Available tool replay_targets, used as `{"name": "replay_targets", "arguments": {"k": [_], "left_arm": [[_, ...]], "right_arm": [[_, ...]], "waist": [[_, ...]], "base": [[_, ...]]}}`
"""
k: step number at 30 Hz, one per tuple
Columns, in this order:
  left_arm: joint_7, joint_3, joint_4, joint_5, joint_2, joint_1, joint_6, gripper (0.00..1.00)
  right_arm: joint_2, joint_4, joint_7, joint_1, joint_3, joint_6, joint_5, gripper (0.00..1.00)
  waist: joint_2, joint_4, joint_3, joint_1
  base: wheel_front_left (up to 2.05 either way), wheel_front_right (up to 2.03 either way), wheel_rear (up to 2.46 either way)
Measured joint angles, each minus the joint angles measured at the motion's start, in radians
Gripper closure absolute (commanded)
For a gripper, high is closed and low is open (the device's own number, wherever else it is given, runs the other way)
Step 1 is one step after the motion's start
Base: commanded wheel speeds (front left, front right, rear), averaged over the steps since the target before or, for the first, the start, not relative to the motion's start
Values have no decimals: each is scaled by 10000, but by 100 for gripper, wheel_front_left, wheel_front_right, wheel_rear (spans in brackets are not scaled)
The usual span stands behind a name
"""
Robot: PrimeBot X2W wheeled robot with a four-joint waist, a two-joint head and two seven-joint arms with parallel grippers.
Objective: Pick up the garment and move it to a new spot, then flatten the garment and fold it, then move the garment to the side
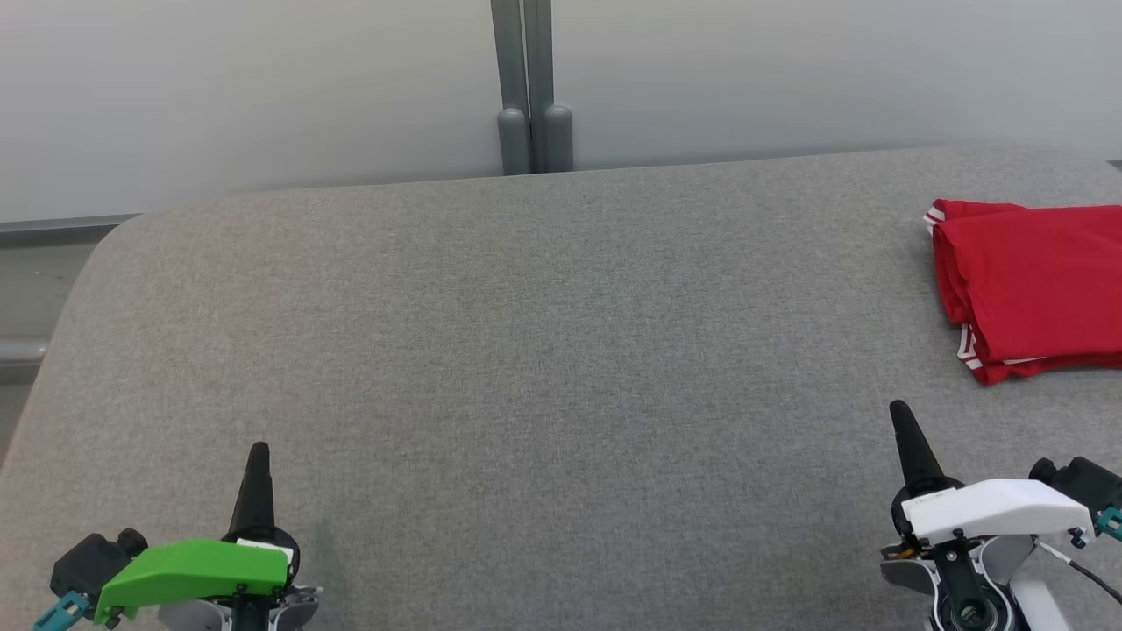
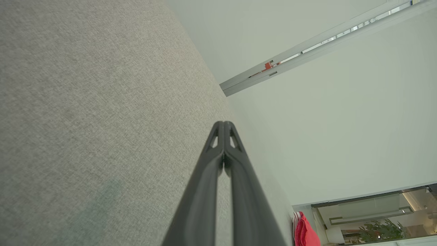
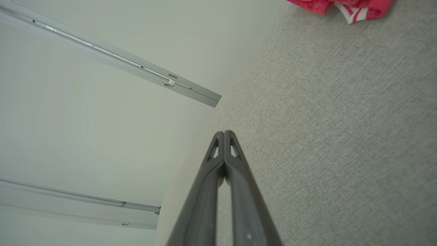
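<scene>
The garment (image 1: 1034, 285) is red with white-striped trim, folded into a compact stack at the right edge of the grey padded surface (image 1: 543, 350). A corner of the garment (image 3: 344, 7) sits at the top of the right wrist view, and a sliver of it (image 2: 305, 232) shows low in the left wrist view. My left gripper (image 1: 259, 451) rests at the lower left, shut and empty. My right gripper (image 1: 898, 410) is at the lower right, shut and empty, a short way in front of the garment and apart from it.
A pale wall with a grey vertical post (image 1: 530, 88) runs behind the surface. The surface's rounded left corner (image 1: 105, 254) drops off to the floor. Wide bare fabric lies between the two grippers.
</scene>
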Motion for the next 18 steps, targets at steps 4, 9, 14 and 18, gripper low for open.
{"name": "replay_targets", "arguments": {"k": [4, 9, 14, 18], "left_arm": [[92, 63, -2, -416, 0, -36, -40, 100], [226, 148, -13, -872, 0, -98, -109, 100], [357, 217, -15, -1214, 0, -118, -136, 100], [443, 267, -23, -1599, 2, -180, -184, 100]], "right_arm": [[0, -2, 115, -17, -50, 0, 412, 100], [-2, -6, 253, -33, -113, 0, 901, 100], [-4, -10, 376, -81, -169, 0, 1369, 100], [-6, -13, 472, -104, -215, 0, 1749, 100]], "waist": [[0, -1, -2, 0], [0, -1, -5, 0], [0, -2, -8, 0], [0, -3, -10, 0]], "base": [[0, 0, 0], [0, 0, 0], [0, 0, 0], [0, 0, 0]]}}
